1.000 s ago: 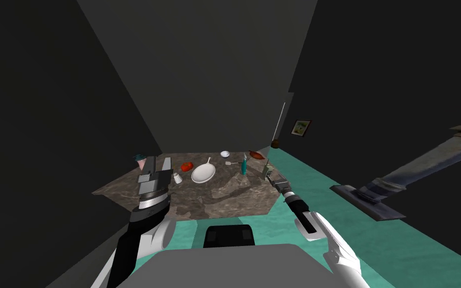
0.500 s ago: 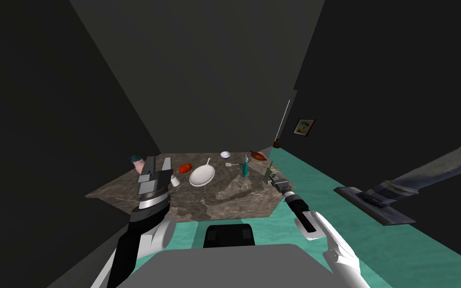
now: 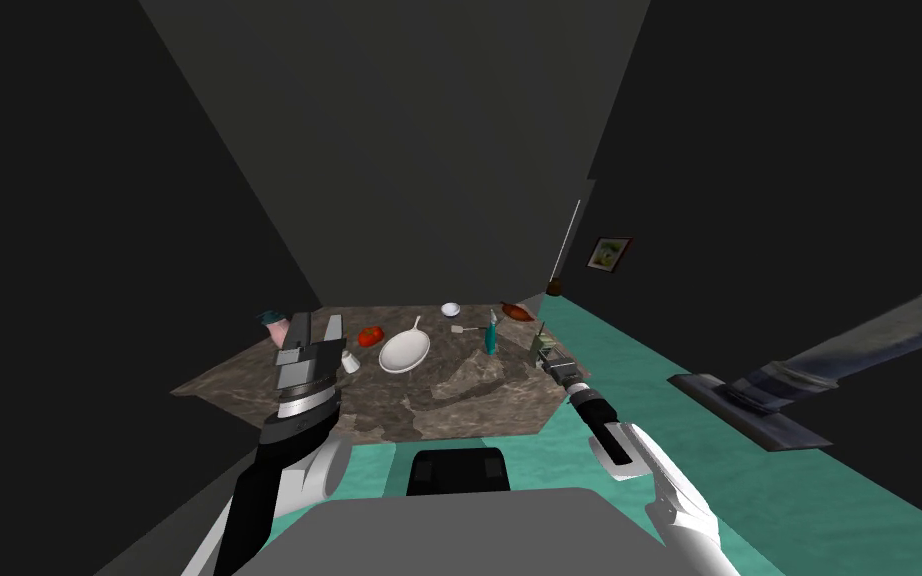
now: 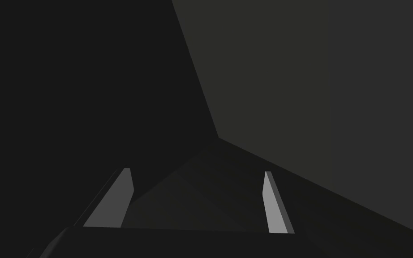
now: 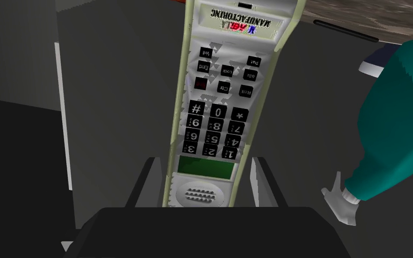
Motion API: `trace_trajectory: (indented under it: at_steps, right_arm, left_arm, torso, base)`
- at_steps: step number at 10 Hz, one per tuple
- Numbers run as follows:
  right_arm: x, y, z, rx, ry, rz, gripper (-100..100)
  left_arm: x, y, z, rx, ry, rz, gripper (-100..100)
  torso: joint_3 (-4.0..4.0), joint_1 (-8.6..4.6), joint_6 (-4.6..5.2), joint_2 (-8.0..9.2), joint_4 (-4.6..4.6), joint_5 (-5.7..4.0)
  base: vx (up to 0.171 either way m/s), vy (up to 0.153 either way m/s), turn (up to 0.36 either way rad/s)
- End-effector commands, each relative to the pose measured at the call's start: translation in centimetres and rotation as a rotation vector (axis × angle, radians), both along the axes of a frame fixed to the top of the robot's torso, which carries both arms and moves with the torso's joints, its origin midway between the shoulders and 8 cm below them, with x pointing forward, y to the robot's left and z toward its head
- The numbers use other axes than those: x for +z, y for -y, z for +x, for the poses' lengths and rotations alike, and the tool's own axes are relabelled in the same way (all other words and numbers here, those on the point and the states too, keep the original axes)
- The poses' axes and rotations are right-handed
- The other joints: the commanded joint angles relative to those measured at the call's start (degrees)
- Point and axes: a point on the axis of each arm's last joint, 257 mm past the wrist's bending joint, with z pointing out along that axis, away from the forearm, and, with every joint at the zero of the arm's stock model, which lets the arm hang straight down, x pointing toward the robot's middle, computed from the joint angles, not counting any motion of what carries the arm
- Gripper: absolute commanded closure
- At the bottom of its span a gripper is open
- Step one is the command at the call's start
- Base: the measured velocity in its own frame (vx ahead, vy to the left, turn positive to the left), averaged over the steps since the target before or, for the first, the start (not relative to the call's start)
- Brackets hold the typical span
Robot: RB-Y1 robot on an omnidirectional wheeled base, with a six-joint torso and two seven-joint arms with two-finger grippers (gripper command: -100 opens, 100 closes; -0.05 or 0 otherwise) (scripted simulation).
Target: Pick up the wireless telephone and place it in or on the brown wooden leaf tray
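The right end effector (image 5: pixel 205 163) is around a long cream phone (image 5: pixel 221 103) with black buttons and a green screen, one finger on each side, not yet gripping it. A round teal bottle (image 5: pixel 398 130) sits close beside it.

The left arm (image 3: pixel 254 490) was black along the forearm, with a rounded white shell (image 3: pixel 315 470) fitted beside it. A silver-grey ribbed collar (image 3: pixel 301 402) closed off the wrist. The left gripper (image 3: pixel 318 318) was a dark box faced with light grey panels. It carried two thin, light grey, blade-like fingers (image 4: pixel 111 201), each tapering to a narrow tip.

The right arm (image 3: pixel 674 500) was clad in a smooth white shell with a long black inset (image 3: pixel 611 440) near the wrist. The wrist itself was a black cylinder banded by a narrow white ring (image 3: pixel 577 388). The right gripper (image 5: pixel 205 157) had a dark, round-cornered body (image 5: pixel 205 233) and two grey blades.
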Motion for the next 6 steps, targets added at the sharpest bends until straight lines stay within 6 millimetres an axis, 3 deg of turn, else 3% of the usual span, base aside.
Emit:
trace_trajectory:
  at_steps: [1,2,3,6]
  right_arm:
    - [0.0,0.0,0.0,0.000,0.000,0.000,100]
    - [0.0,0.0,0.0,0.000,0.000,0.000,0]
    - [-0.5,0.7,-0.3,-0.012,-0.014,0.006,100]
    - [-1.1,3.3,-0.4,-0.058,-0.041,0.021,100]
  left_arm:
    - [0.0,0.0,0.0,0.000,0.000,0.000,0]
    - [0.0,0.0,0.0,0.000,0.000,0.000,0]
    - [0.0,0.0,0.0,0.000,0.000,0.000,0]
    - [0.0,0.0,0.0,0.000,0.000,0.000,0]
  torso:
    - [0.00,0.00,0.00,0.00,0.00,0.00]
    - [0.00,-0.01,0.00,0.00,0.00,0.00]
    - [0.00,-0.01,0.00,0.00,0.00,0.00]
    - [0.35,-0.70,0.40,1.00,-0.24,-0.41]
  base:
    - [0.000,0.000,0.000]
    - [0.000,0.000,0.000]
    - [-0.094,-0.021,0.063]
    - [-0.199,-0.086,0.170]
